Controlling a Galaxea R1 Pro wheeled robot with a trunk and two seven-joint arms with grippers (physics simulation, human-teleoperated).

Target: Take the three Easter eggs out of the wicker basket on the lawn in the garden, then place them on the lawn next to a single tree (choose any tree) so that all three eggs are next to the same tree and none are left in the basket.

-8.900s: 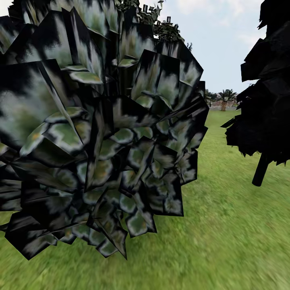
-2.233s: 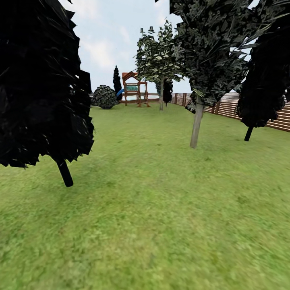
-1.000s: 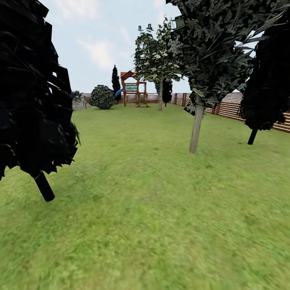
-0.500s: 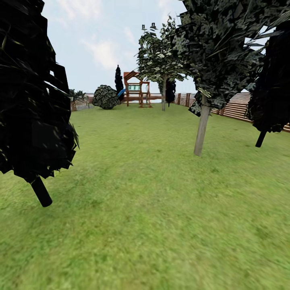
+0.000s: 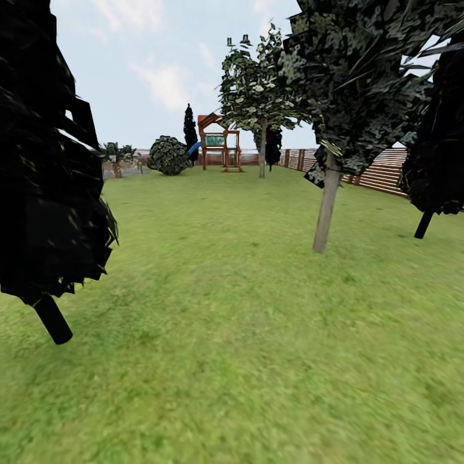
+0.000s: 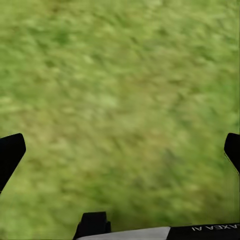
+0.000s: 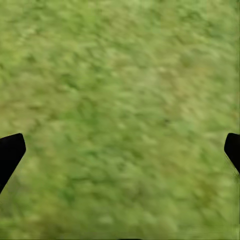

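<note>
The lawn (image 5: pixel 225 309) filled the lower frame of the head view. A pale-trunked tree (image 5: pixel 327 203) stood right of centre, a black-trunked tree (image 5: pixel 51 319) at the left edge, the fence (image 5: pixel 383 171) far right. Both wrist views showed the left gripper (image 6: pixel 120 150) and right gripper (image 7: pixel 120 150) spread wide, empty, over blurred grass.

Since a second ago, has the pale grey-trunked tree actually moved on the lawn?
No. The pale grey-trunked tree keeps its place against the slatted wooden fence; the camera moved.
</note>
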